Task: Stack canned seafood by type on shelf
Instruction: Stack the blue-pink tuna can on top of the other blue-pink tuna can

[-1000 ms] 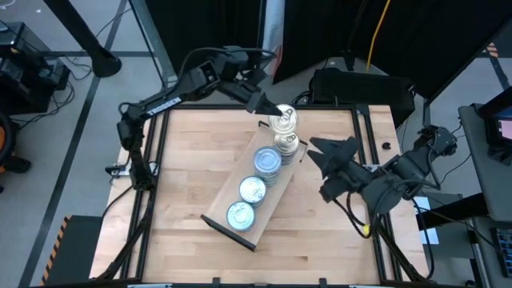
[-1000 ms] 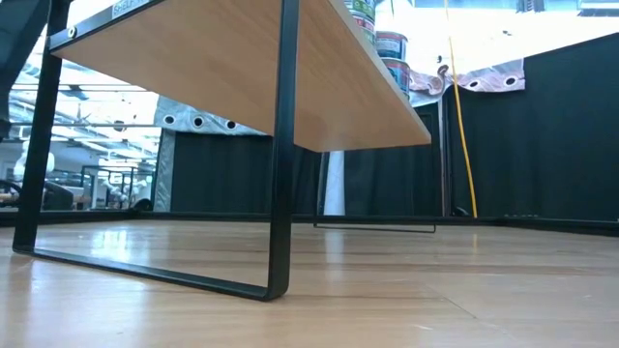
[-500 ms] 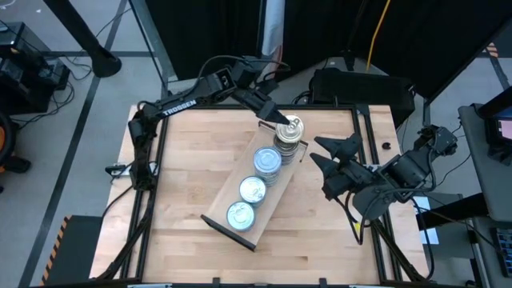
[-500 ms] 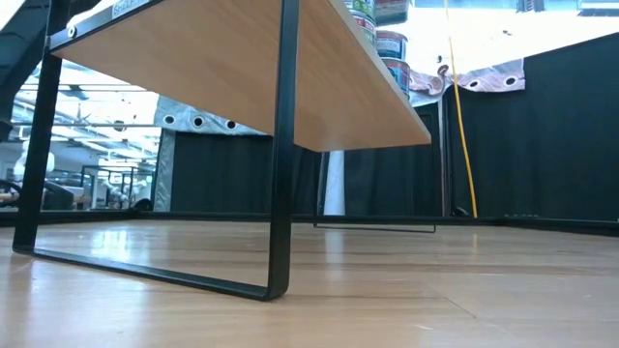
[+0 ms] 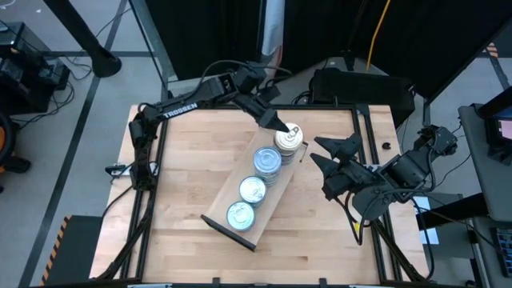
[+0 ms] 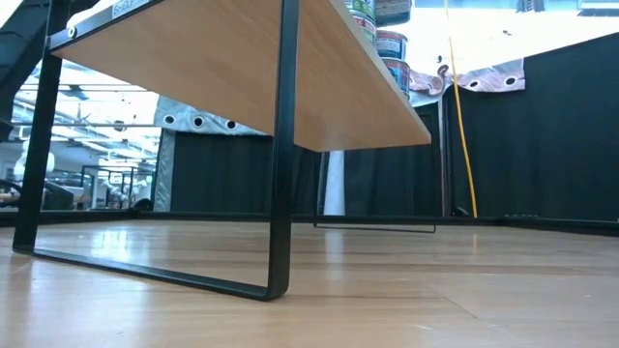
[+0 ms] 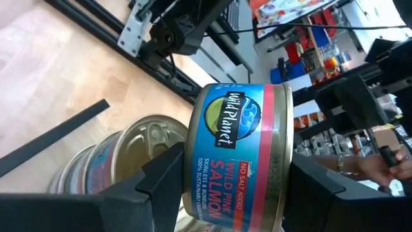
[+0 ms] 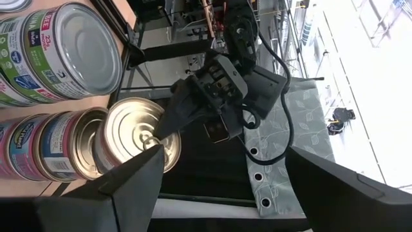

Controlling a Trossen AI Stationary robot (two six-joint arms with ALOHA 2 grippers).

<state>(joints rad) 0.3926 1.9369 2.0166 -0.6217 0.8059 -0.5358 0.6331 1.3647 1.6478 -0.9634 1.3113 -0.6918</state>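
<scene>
The shelf lies slantwise on the table, carrying a row of tin stacks: three blue-topped stacks and, at its far end, a stack with pale pull-tab tops. My left gripper reaches in from the table's far left and is opening around a blue-and-pink salmon tin right over that far stack. Whether the tin rests on the stack I cannot tell. My right gripper waits open just right of the shelf's far end. The low view shows the shelf's underside and some tins above it. My left gripper has the salmon tin between its fingers, one at its top and one at its bottom. The fingers slant down from the table's far left. The tin's pale top faces up, level over the far stack.
Bare tabletop lies left of the shelf and along the near edge. A black frame borders the table. The shelf stands on black wire legs. The right arm fills the table's right side.
My left gripper has come down toward the shelf's far stack, now opening around the tin, bringing the tin from above the stack to its top. The right arm has shifted slightly and then stayed.
</scene>
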